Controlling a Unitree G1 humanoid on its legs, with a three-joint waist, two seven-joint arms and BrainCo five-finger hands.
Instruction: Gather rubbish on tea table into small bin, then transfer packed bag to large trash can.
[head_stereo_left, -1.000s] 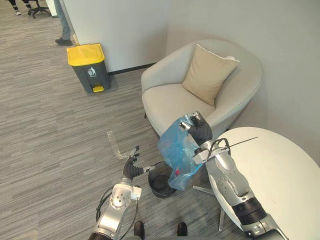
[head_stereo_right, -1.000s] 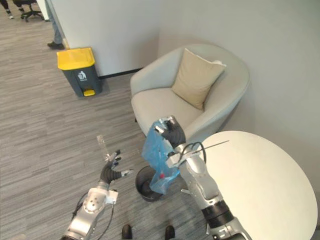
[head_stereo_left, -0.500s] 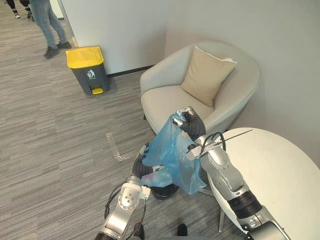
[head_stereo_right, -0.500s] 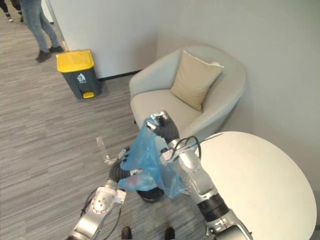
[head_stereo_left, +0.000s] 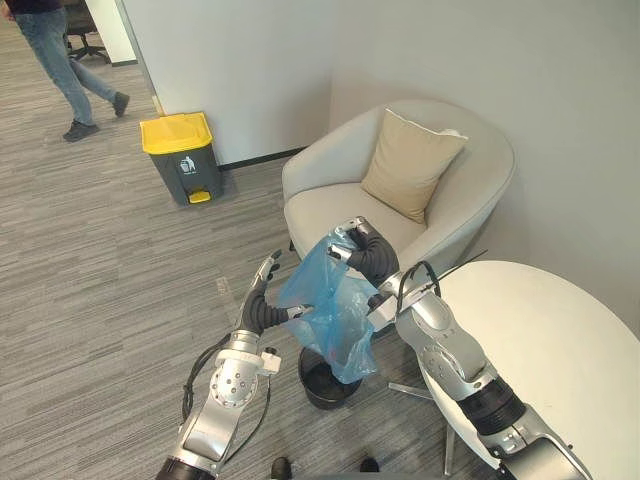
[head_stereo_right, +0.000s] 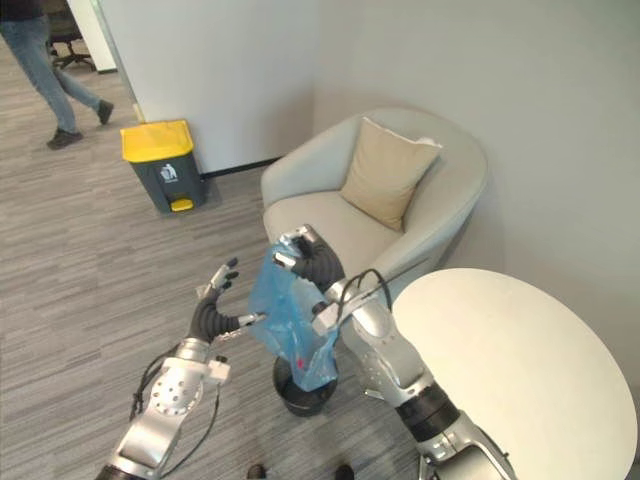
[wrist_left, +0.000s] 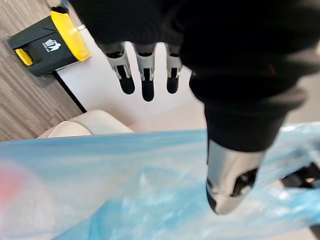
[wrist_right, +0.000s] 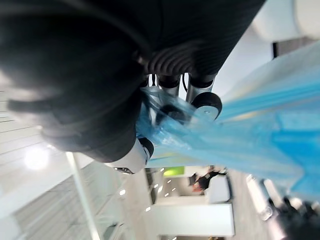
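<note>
The left robot hand has risen beside the blue bag, fingers released. The right robot hand grasps the bag's top over the small bin.

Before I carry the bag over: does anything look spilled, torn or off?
Nothing spilled or torn that I can see. The blue bag hangs over the small black bin, bunched in the right robot hand; the left robot hand is open beside it.
</note>
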